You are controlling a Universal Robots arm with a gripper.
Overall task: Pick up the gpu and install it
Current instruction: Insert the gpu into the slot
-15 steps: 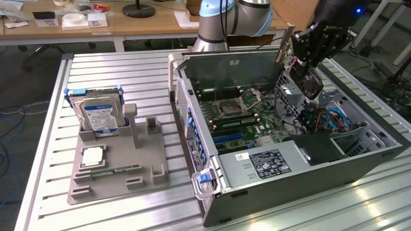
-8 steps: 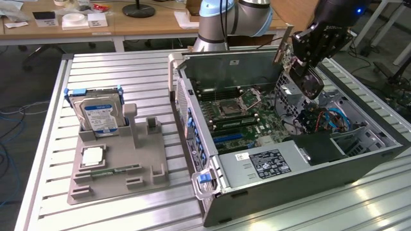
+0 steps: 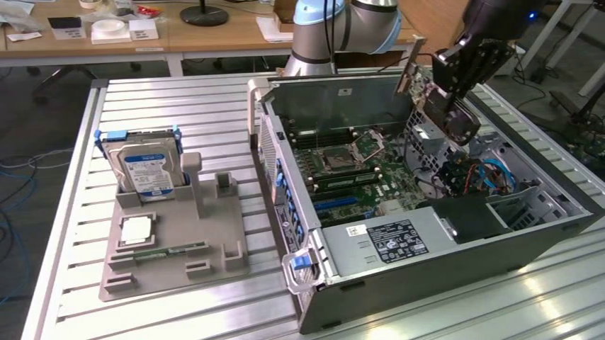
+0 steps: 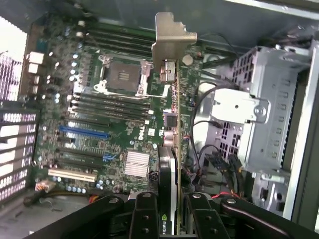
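End effector (image 3: 452, 91) clasping gpu (image 3: 454, 119), above case (image 3: 426, 265)

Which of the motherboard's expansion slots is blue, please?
The second slot from the CPU socket; the white slot lies farthest, with black ones between.

You're in a robotics lab: a ribbed silver aluminium work table (image 3: 189, 106) carries an opened grey desktop computer case (image 3: 426, 276) and a grey plastic parts holder (image 3: 180, 244). A light-blue-and-silver robot arm (image 3: 326, 32) rises behind, near cluttered wooden desks (image 3: 217, 39) and loose blue floor cables (image 3: 14, 173).
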